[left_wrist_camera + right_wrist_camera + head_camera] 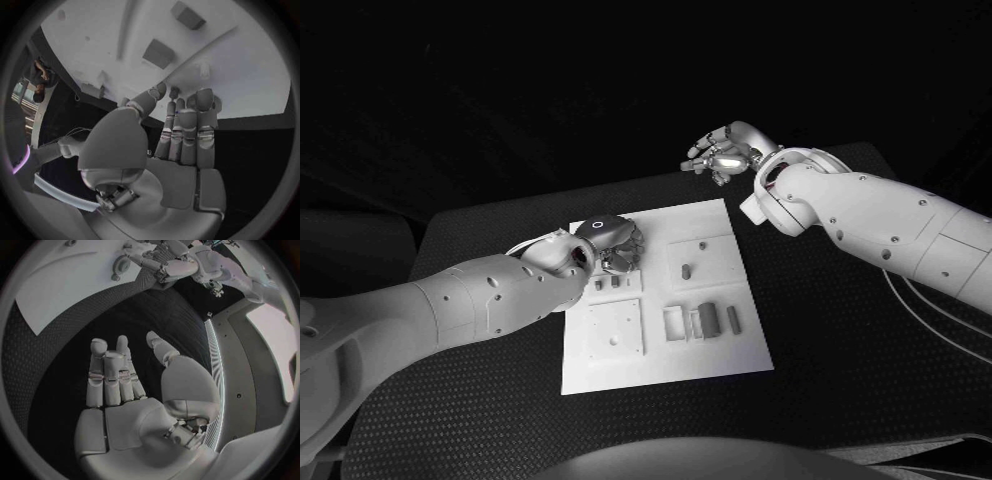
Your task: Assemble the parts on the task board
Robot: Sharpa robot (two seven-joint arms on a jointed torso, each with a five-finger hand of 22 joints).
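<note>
Head view, task board point(718, 300) lengthwise away from robot

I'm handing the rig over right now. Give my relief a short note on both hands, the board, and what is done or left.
Left robot hand: over the white rectangular task board's left edge, fingers curled and close together, nothing seen held.
Right robot hand: raised off the board's far right corner, over the black table, empty.
Small grey parts: several lie loose in the board's near half, another at mid-board.
Done: no assembly evident.
Left: pick up and seat the parts.
</note>
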